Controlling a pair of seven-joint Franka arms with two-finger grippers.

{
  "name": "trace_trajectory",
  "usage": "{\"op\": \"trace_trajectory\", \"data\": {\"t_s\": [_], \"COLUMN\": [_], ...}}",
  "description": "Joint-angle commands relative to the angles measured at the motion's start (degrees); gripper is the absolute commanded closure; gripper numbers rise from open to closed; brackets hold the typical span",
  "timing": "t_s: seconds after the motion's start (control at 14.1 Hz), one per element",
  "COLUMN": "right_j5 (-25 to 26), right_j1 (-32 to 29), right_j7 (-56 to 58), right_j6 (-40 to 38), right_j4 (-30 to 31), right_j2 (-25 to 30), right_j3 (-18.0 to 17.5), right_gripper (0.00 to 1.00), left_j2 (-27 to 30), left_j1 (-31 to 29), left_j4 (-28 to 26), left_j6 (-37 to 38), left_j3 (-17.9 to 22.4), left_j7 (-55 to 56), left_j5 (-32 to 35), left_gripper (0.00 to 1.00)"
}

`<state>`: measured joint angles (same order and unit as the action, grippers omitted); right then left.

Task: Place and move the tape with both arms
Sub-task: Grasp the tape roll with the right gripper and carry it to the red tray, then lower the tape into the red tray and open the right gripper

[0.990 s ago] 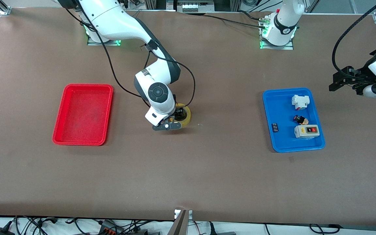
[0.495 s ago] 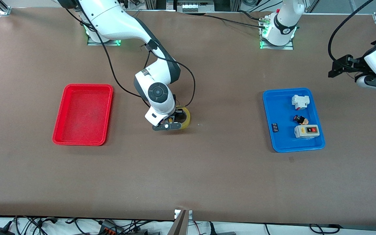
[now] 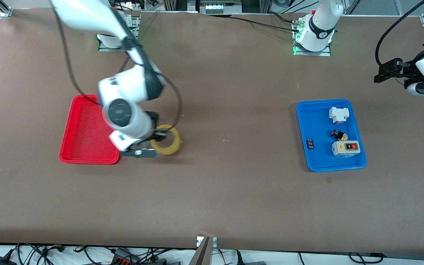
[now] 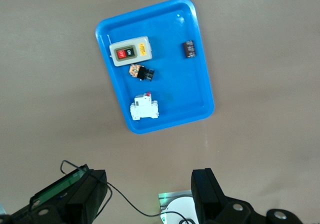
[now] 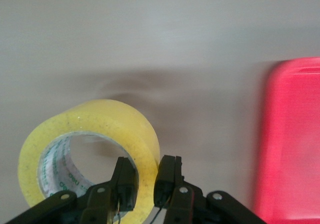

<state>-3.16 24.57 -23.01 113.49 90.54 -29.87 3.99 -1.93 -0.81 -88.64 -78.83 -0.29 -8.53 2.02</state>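
The right gripper (image 3: 156, 138) pinched the tape (image 3: 166, 140) just beside the red tray (image 3: 73, 127); the left gripper (image 3: 385, 71), spread, waited well apart from that tray.

Green print runs round the inner core of the tape (image 5: 60, 154), too blurred to read.

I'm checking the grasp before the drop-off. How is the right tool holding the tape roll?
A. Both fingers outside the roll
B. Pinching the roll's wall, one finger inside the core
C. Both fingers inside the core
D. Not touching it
B: the right tool pinches the tape wall, one finger in the hollow core, the other outside.
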Motion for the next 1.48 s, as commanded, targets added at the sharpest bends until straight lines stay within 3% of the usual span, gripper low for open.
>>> {"op": "trace_trajectory", "data": {"t_s": [0.0,0.21,0.49,0.78,1.2,1.27,1.34,1.41], "right_j5": [0.3,0.4,1.7,4.3,5.7,5.7,5.8,5.9], "right_j1": [-8.2,-15.1,-23.7,-24.7,-24.8,-24.8,-24.8,-24.8], "right_j7": [6.6,11.4,19.4,19.9,20.4,20.4,20.4,20.4], "right_j6": [1.5,2.9,3.6,12.3,17.7,17.8,17.8,17.7], "right_j4": [12.7,20.4,21.8,27.3,30.6,30.7,30.7,30.6], "right_j2": [8.9,12.5,11.1,11.1,10.1,10.1,10.0,10.0], "right_j3": [-1.1,-1.0,-1.0,-0.9,-0.9,-0.8,-0.8,-0.8], "right_gripper": [1.00,1.00,1.00,1.00,1.00,0.94,0.63,0.05], "left_j2": [1.5,1.5,0.5,-0.7,-1.1,-1.2,-1.5,-1.6], "left_j1": [0.7,0.7,0.8,-0.6,-0.7,-0.7,-0.7,-0.8], "left_j4": [-1.4,-1.4,-0.3,1.3,1.4,1.3,1.3,1.3], "left_j6": [-1.7,-2.6,-4.0,-5.8,-6.3,-7.3,-7.4,-7.4], "left_j3": [0.1,0.2,0.1,0.0,0.1,0.2,0.2,0.2], "left_j7": [3.7,3.7,3.8,3.7,3.5,3.7,3.8,3.8], "left_j5": [1.7,1.3,0.8,-0.3,-0.6,-1.8,-2.4,-2.4], "left_gripper": [0.00,0.00,0.00,0.00,0.00,0.00,0.00,0.00]}}
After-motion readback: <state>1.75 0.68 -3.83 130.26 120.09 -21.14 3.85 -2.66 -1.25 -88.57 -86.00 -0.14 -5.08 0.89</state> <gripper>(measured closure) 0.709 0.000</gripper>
